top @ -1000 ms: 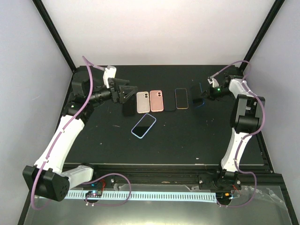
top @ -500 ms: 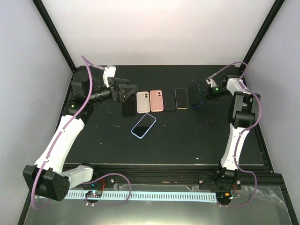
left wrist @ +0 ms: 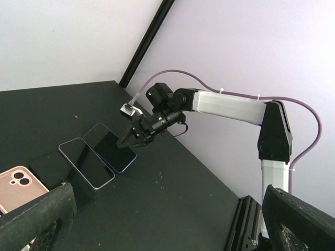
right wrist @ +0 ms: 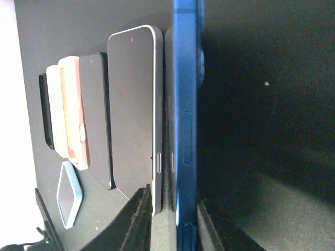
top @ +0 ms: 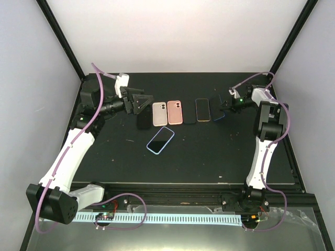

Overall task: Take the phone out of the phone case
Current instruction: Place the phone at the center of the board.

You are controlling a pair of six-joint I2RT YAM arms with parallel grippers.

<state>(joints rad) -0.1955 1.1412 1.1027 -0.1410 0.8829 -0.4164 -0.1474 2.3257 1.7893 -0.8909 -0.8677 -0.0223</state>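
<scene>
The phone in a blue phone case (right wrist: 187, 104) stands tipped up on one long side at the right end of a row of phones (top: 218, 110), its screen facing the row. My right gripper (right wrist: 175, 219) straddles its near end. The right finger (right wrist: 209, 227) lies against the blue back, and the left finger (right wrist: 141, 217) stands a small gap off the screen side. The left wrist view shows that same gripper (left wrist: 133, 137) at the phone's edge (left wrist: 112, 149). My left gripper (top: 140, 103) hovers wide open at the row's left end, holding nothing.
The row also holds a white-rimmed phone (top: 202, 109), a black one (top: 188, 115), two pink ones (top: 175, 112) (top: 159, 113) and a black one (top: 143, 120). A light-blue phone (top: 160, 139) lies apart, nearer the arms. Black frame posts stand at the table's back corners.
The blue-cased phone has moved a little down and toward the row. My right gripper has moved slightly down and toward the row and its jaws have parted a little. The left arm has not moved.
</scene>
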